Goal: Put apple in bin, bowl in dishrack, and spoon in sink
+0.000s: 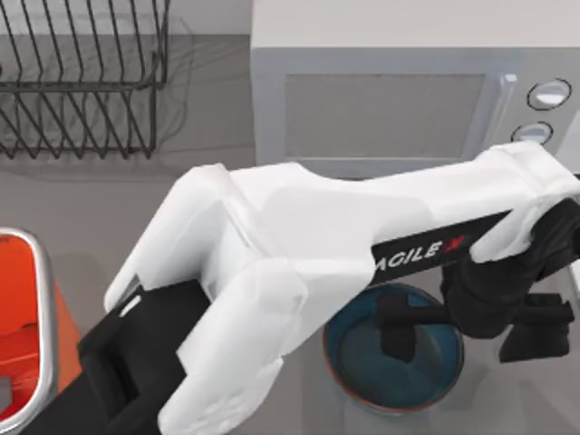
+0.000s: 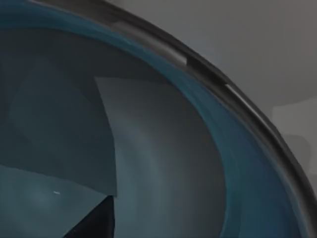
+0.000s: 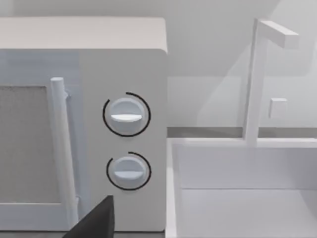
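While over the bowl (image 1: pixel 362 362) | left claw (image 1: pixel 471 331) spread wide, straddling its rim.

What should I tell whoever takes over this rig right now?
Left gripper: open, down at the bowl, seemingly straddling its right rim.
Right gripper: facing the microwave and sink.
The bowl sits on the table, right of the bin. The dishrack is at back left, bare where visible.
Done: cannot tell for apple and spoon.
Left: bowl into dishrack.
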Robot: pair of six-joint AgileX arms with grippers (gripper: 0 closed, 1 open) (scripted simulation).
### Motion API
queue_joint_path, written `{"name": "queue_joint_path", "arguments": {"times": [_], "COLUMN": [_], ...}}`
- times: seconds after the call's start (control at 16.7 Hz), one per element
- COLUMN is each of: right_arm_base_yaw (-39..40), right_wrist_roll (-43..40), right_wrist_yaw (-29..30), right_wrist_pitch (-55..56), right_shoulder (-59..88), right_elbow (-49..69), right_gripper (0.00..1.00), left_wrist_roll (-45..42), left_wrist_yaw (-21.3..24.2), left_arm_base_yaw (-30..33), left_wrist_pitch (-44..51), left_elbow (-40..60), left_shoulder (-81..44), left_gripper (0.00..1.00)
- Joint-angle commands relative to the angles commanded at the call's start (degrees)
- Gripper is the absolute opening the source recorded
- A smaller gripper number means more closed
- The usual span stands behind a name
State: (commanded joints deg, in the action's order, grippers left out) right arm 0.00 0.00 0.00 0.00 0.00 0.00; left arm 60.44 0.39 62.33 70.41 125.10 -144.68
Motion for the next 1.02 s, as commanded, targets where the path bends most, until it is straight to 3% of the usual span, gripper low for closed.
{"name": "queue_joint_path", "arguments": {"times": [0.18,0.96,1.02], "right_arm_base_yaw": [0.0,0.0,0.0], "right_wrist_roll": [0.0,0.0,0.0], "right_wrist_yaw": [0.0,0.0,0.0], "right_wrist_pitch": [0.0,0.0,0.0], "right_shoulder": [0.0,0.0,0.0], "right_elbow": [0.0,0.0,0.0], "right_gripper": [1.00,1.00,1.00], "left_wrist_roll": [0.0,0.0,0.0], "left_wrist_yaw": [0.0,0.0,0.0], "left_arm_base_yaw": [0.0,0.0,0.0], "left_wrist_pitch": [0.0,0.0,0.0], "left_elbow": [0.0,0.0,0.0], "left_shoulder": [0.0,0.0,0.0], "left_gripper": [1.00,0.02,0.00]}}
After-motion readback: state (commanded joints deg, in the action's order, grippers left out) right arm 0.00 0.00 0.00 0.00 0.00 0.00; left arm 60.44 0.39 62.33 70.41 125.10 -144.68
